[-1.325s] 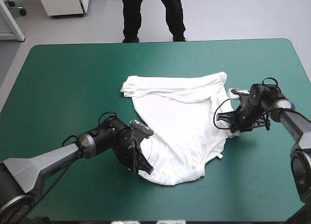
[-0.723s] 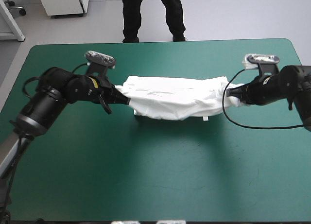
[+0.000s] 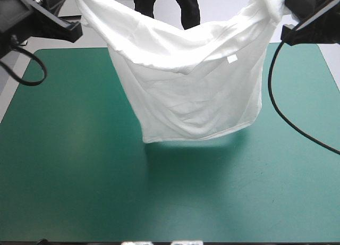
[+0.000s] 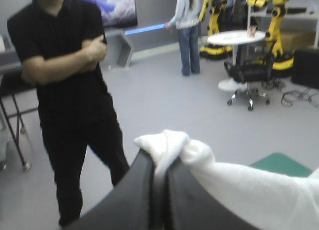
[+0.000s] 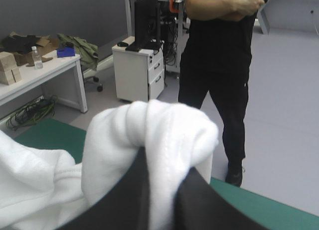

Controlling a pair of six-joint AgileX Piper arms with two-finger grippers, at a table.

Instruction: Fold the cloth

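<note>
The white T-shirt (image 3: 186, 85) hangs in the air above the teal-green table (image 3: 79, 176), stretched between both raised arms, its lower hem just over the table's middle. My left gripper (image 4: 158, 162) is shut on one bunched corner of the T-shirt (image 4: 239, 185), which trails away to one side. My right gripper (image 5: 162, 165) is shut on the other corner, the T-shirt (image 5: 149, 135) draped thickly over its fingertips. In the high view the left arm (image 3: 37, 16) holds the cloth at the far left and the right arm (image 3: 313, 22) at the far right, fingers hidden by cloth.
A black cable (image 3: 287, 107) from the right wrist hangs in a curve over the table's right side. The shirt casts a shadow (image 3: 202, 154) on the cover under its hem.
Both arms have risen and spread, lifting the T-shirt off the table. Earlier it lay flat, then was pulled into a low band; now it hangs full length in the air.
</note>
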